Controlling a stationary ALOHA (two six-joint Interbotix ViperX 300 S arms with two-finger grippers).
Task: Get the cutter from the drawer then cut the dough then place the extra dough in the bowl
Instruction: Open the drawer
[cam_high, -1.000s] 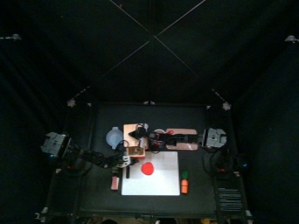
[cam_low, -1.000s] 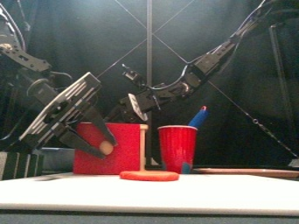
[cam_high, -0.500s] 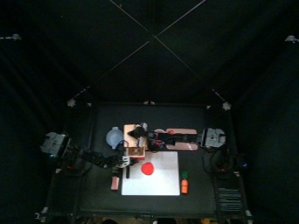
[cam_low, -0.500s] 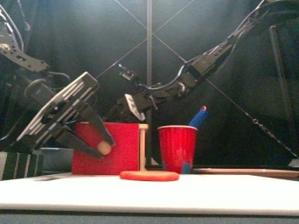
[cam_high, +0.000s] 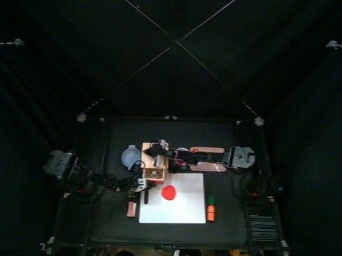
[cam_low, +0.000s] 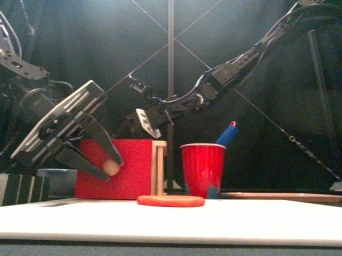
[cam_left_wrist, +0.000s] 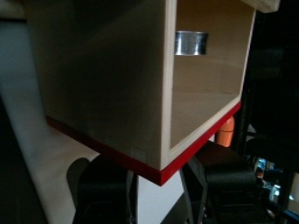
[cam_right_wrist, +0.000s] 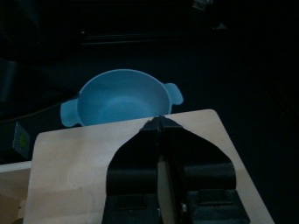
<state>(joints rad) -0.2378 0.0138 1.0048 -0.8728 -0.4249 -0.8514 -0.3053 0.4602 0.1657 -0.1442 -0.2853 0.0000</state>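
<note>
Grasping the pale wooden box (cam_left_wrist: 105, 70) by its red drawer front (cam_low: 138, 175), left jaws should pull level; clenched right jaws pin it.

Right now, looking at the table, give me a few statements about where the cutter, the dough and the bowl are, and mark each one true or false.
1. The metal cutter lies inside the open drawer. True.
2. The red dough is in the bowl. False: it lies flat on the white cutting board.
3. In the front view the red cup stands right of the wooden box. True.
4. The bowl holds dough scraps. False: the right wrist view shows it empty.
5. The right gripper hangs over the cutting board. False: it is down at the wooden box's top, jaws shut.
</note>
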